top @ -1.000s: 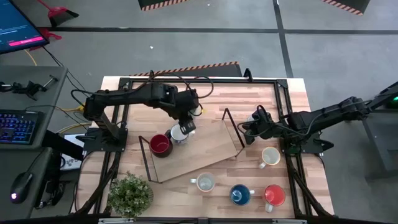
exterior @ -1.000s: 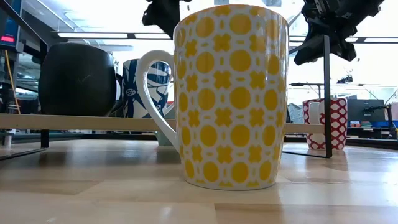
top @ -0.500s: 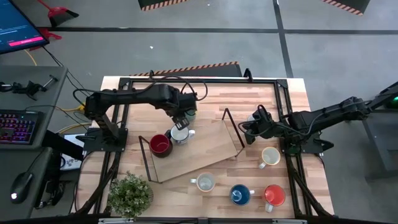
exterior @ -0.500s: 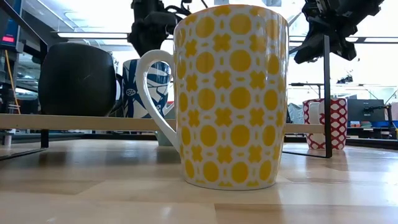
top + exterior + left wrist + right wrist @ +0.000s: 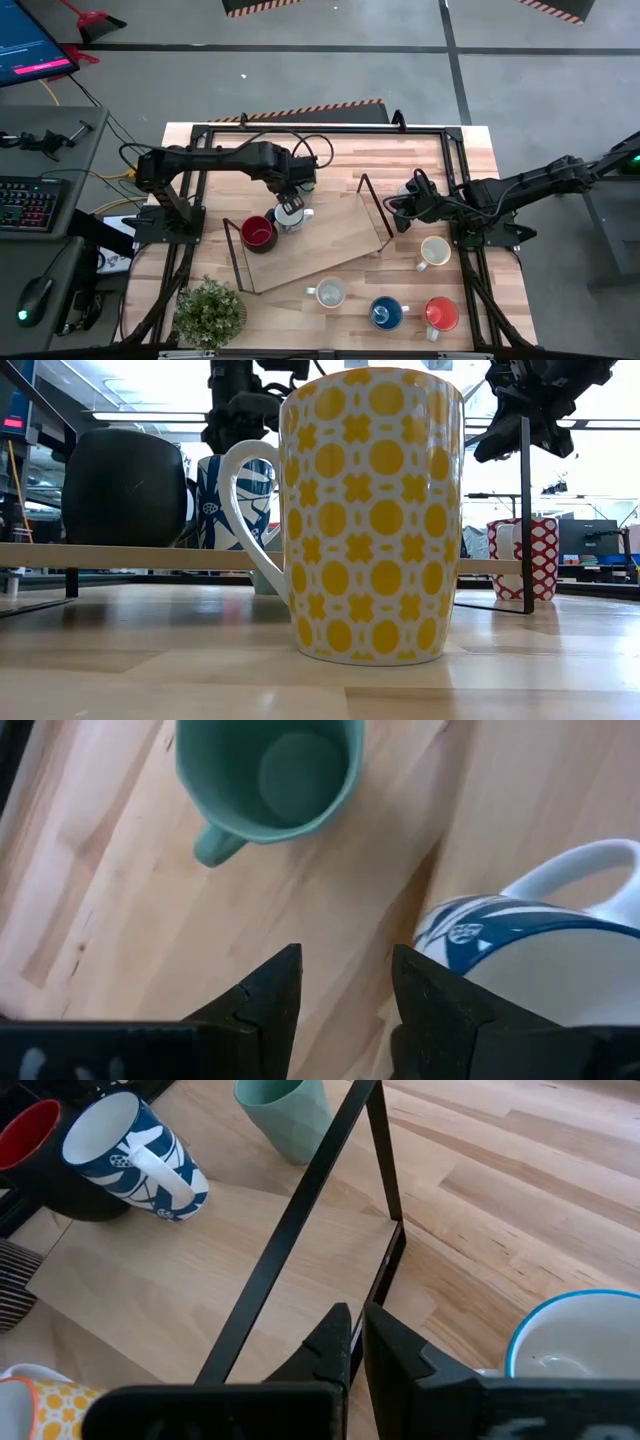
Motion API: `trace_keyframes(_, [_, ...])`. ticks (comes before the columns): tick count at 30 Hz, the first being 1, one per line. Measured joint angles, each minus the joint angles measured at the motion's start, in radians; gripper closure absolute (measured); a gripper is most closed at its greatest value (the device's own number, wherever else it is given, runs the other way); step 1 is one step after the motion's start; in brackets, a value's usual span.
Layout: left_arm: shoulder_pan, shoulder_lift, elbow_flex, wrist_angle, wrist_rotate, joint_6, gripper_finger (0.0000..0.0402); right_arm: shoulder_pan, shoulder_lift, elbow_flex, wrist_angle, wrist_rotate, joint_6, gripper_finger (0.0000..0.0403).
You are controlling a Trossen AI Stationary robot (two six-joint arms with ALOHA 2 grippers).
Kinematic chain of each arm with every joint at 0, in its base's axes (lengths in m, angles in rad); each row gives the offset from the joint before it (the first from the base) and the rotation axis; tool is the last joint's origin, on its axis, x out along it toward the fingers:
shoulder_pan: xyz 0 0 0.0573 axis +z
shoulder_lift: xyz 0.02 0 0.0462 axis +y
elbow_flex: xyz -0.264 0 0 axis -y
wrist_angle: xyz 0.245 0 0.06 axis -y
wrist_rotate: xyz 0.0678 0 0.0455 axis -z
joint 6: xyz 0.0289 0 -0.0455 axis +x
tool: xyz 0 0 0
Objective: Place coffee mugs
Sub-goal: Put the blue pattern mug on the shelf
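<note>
Mugs sit across a wooden table: on the raised wooden shelf (image 5: 320, 240) a blue-and-white mug (image 5: 289, 215) stands beside a dark red-lined mug (image 5: 257, 233), with four more waiting near the front edge. Left gripper (image 5: 345, 982) hovers just above the blue-and-white mug, fingers apart and empty; judged best, it is coming down, avoiding the handle, while the right gripper (image 5: 356, 1342) waits closed and empty beside the shelf frame. Only the wrist views clearly show the teal mug (image 5: 268, 775).
</note>
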Motion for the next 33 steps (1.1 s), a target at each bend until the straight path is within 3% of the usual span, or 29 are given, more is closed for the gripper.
trace_keyframes(16, [-0.025,0.000,0.000,-0.021,0.043,0.007,0.0254,0.000,0.000,0.000,0.000,0.000,0.000,0.0391])
trace_keyframes(24, [-0.022,0.000,0.000,-0.021,0.003,0.007,0.0254,0.000,0.000,0.000,0.000,-0.001,0.000,0.0391])
trace_keyframes(33, [-0.009,0.000,0.000,0.119,0.001,0.009,0.0254,0.000,0.000,0.000,0.000,-0.002,0.000,0.0391])
